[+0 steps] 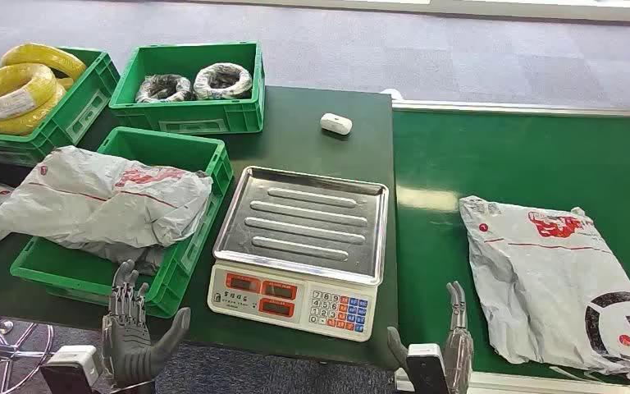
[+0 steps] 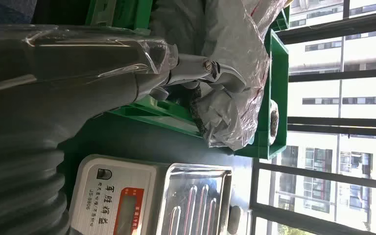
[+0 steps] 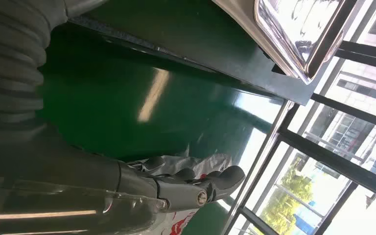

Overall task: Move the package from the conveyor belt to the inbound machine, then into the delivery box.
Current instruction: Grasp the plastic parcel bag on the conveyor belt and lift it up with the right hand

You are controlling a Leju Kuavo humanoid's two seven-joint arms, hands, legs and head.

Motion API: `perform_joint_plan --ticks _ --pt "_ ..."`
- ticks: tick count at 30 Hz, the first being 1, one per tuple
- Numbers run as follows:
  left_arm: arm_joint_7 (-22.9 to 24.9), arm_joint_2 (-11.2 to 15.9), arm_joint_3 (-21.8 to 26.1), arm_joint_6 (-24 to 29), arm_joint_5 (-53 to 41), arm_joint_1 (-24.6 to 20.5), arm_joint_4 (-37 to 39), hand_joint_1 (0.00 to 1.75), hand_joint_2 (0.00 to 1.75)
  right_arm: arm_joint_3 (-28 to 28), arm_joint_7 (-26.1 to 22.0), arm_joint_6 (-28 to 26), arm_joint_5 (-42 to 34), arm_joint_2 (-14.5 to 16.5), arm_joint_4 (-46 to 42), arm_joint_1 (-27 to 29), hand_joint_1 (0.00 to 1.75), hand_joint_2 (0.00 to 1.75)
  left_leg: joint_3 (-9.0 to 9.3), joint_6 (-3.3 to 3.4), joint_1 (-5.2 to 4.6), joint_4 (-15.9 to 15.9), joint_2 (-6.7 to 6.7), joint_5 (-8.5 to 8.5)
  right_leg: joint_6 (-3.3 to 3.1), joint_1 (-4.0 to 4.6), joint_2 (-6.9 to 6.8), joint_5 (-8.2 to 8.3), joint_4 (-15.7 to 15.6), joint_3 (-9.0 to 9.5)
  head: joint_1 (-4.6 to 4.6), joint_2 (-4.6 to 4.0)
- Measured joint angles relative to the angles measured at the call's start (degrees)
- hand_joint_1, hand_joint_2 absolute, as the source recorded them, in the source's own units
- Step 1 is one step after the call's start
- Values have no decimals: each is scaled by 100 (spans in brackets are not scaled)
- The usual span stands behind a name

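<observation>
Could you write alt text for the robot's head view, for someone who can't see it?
A grey package lies on a green conveyor belt, beside a steel scale and a green crate of packages. Both hands, left and right, are open and low.

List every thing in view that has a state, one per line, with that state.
Grey plastic mailer package on the green conveyor belt: lying flat, not held.
Steel-topped weighing scale: platter bare.
Near green plastic crate: holds a grey mailer package that overhangs its rim.
Far green crate: holds two dark wire coils.
Left green crate: holds yellow coils.
Left hand: open, holding nothing.
Right hand: open, holding nothing.
</observation>
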Motion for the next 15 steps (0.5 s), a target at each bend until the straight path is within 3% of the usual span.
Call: perform_joint_plan --ticks 8,15 --pt "-26 43 -49 119 37 0 -10 0 175 -171 41 4 340 11 -119 55 0 175 0 0 0 0 0 0 0 0 0 1 0 0 0 0" --pt "111 205 -207 125 -391 1 -339 0 175 -1169 773 631 1324 -80 -898 -31 0 175 1 1 -2 2 0 0 1 -2 0 3 -1 2 1 0"
